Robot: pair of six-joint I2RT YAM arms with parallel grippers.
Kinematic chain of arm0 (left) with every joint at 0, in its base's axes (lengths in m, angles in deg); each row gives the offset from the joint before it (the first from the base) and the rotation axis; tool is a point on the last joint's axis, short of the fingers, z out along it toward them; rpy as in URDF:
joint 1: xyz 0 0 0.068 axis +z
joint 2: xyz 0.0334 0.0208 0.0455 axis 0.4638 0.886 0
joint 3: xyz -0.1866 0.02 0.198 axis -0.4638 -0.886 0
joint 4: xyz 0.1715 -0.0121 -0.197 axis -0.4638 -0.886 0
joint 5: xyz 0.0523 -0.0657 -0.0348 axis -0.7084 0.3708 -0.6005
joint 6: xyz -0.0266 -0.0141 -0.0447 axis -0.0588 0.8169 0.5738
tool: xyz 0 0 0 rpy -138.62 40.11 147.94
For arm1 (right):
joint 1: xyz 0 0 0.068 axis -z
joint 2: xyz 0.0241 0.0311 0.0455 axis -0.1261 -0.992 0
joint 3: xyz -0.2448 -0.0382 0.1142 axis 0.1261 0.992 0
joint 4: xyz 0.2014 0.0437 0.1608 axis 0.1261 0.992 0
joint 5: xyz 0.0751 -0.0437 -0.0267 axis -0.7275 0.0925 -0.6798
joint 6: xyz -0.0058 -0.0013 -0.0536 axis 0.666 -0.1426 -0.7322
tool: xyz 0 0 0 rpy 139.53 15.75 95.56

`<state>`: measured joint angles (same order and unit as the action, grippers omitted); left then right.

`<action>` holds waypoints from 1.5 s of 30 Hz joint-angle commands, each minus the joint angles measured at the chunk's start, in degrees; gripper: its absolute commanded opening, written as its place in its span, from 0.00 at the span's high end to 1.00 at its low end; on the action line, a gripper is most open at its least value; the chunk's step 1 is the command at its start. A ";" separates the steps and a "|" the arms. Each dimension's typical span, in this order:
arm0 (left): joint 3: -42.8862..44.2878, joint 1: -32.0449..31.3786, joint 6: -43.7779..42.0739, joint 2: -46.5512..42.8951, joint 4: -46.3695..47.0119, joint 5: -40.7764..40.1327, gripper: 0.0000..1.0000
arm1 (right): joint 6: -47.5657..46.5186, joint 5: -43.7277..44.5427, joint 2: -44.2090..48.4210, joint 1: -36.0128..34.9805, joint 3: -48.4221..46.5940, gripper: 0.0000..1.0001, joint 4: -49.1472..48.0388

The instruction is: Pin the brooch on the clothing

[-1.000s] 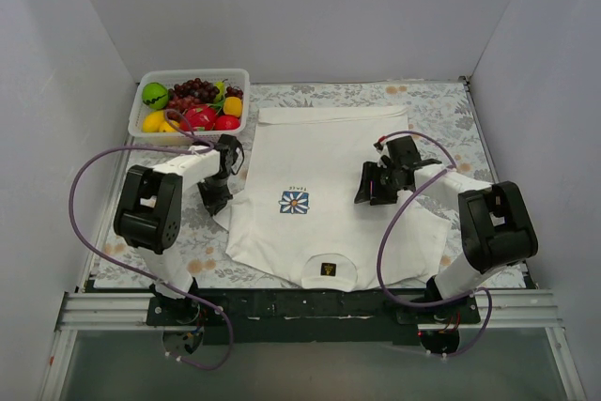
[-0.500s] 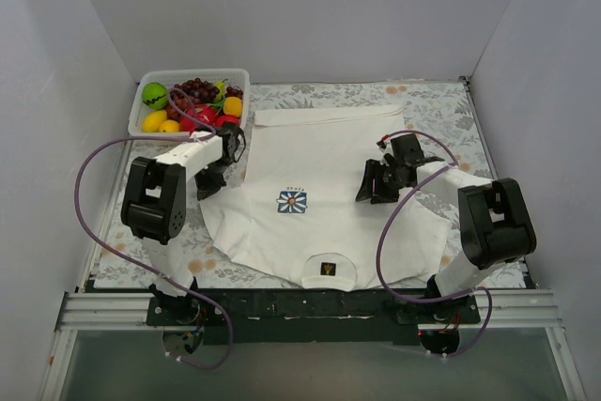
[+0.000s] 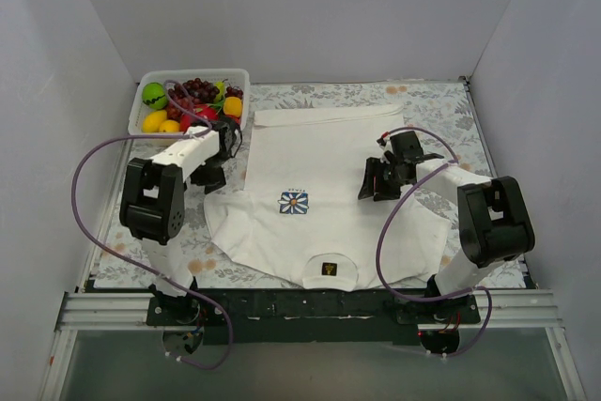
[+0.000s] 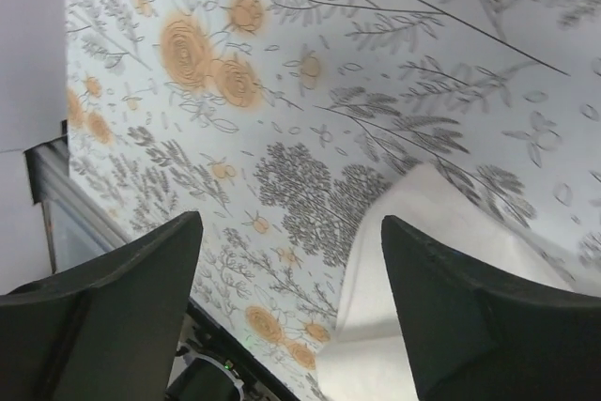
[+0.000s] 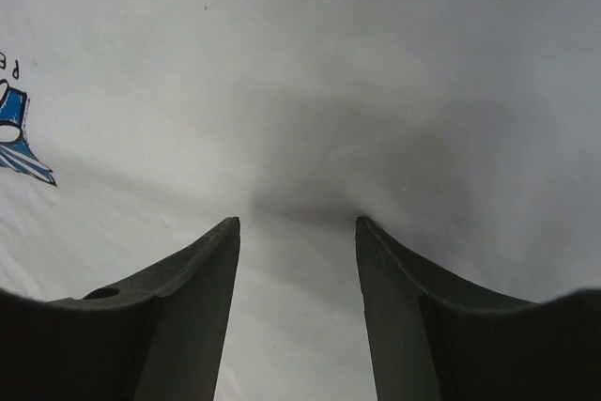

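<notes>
Right gripper (image 5: 296, 224): fingers parted, nothing between, low over T-shirt (image 3: 319, 147), right of its daisy print (image 3: 294, 202). Left gripper (image 4: 291, 227): spread wide, empty, above floral tablecloth (image 4: 282, 91) by the left sleeve edge. T-shirt flat mid-table; brooch not discernible.

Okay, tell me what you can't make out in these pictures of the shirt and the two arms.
Brooch: in no view; where it is cannot be told.
Blue-and-white daisy print on the white T-shirt: right wrist view, cut off by the left edge.
Dark neck label: top view, too small to read.
Left claw: top view, too dark and small to tell its opening.
</notes>
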<state>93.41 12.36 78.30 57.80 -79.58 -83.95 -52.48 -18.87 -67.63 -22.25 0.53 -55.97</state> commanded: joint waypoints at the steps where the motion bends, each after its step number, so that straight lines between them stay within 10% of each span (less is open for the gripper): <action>1: -1.91 -0.38 -3.27 -8.99 6.47 12.01 0.30 | -3.96 8.54 0.26 0.24 -0.28 0.39 3.68; 6: -10.01 -0.47 -1.70 -13.40 10.26 24.68 1.00 | -4.05 8.02 0.71 -0.38 -0.28 0.40 3.60; 22: -19.60 -0.47 -2.04 -8.40 14.85 28.13 1.00 | -2.99 10.03 -2.99 -0.46 1.74 0.41 2.19; 45: -1.52 -0.55 3.58 7.34 -1.94 -4.65 1.00 | -4.57 12.41 -4.31 -0.29 -0.02 0.41 3.94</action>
<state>87.03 11.40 79.61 65.23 -79.30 -80.76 -53.81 -14.12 -68.28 -22.82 -0.90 -54.48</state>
